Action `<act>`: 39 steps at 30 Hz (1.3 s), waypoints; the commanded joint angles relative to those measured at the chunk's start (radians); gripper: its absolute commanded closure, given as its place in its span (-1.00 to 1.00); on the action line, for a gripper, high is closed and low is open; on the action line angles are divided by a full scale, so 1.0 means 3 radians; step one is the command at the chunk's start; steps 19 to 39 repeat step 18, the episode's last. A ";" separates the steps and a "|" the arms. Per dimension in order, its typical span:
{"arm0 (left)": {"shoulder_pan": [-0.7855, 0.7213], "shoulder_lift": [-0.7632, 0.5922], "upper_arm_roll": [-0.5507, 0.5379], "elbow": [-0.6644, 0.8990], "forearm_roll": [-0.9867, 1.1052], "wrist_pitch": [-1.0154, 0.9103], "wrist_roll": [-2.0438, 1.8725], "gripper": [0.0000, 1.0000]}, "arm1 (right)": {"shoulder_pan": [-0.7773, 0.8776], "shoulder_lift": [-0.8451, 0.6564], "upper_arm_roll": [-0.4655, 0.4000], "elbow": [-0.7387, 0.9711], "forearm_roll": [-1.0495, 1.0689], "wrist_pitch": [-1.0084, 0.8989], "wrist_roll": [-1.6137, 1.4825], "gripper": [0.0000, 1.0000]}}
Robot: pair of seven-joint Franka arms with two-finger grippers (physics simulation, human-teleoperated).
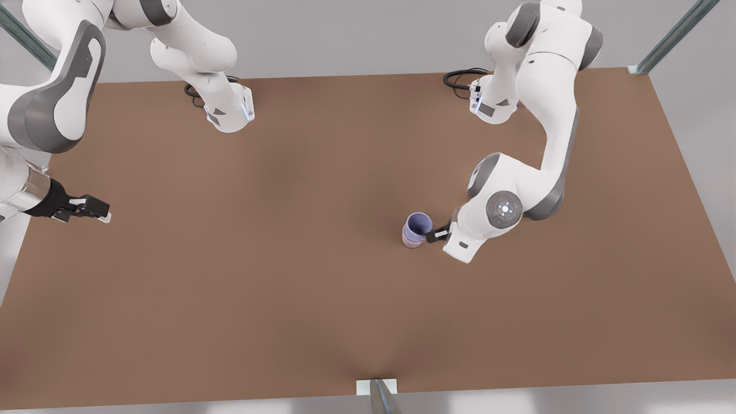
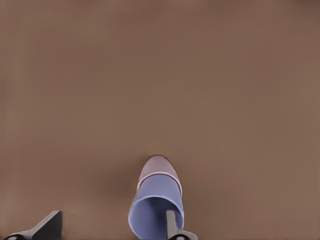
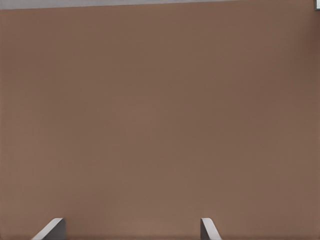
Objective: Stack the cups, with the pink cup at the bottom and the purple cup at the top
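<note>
The purple cup (image 1: 418, 223) sits nested inside the pink cup (image 1: 410, 242), and the stack stands upright on the brown table (image 1: 287, 259), right of centre in the front view. In the left wrist view the pink cup (image 2: 158, 165) shows beneath the purple cup (image 2: 159, 192). My left gripper (image 1: 432, 235) is at the stack and open (image 2: 111, 229). One of its fingers (image 2: 172, 225) hangs inside the purple cup's mouth, the other stands well off to the side. My right gripper (image 1: 96, 210) waits open at the front view's left edge, its point (image 3: 131, 230) over bare table.
Both arm bases (image 1: 230, 112) (image 1: 491, 103) stand at the far edge of the table with black cables (image 1: 460, 77) beside them. A metal post (image 1: 379, 397) rises at the near edge, and another post (image 1: 673, 37) at the far right corner.
</note>
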 commanded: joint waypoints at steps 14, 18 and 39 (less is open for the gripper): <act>0.0285 -0.1224 0.0248 -0.0216 0.0621 -0.0515 0.2561 -1.00 | 0.0016 -0.0008 0.0004 0.0002 0.0026 -0.0005 -0.0020 -1.00; 0.0423 -0.1229 0.0084 -0.0232 0.0621 -0.0499 0.2530 -1.00 | 0.0011 -0.0008 0.0004 0.0002 0.0026 0.0000 -0.0020 -1.00; 0.0423 -0.1229 0.0084 -0.0232 0.0621 -0.0499 0.2530 -1.00 | 0.0011 -0.0008 0.0004 0.0002 0.0026 0.0000 -0.0020 -1.00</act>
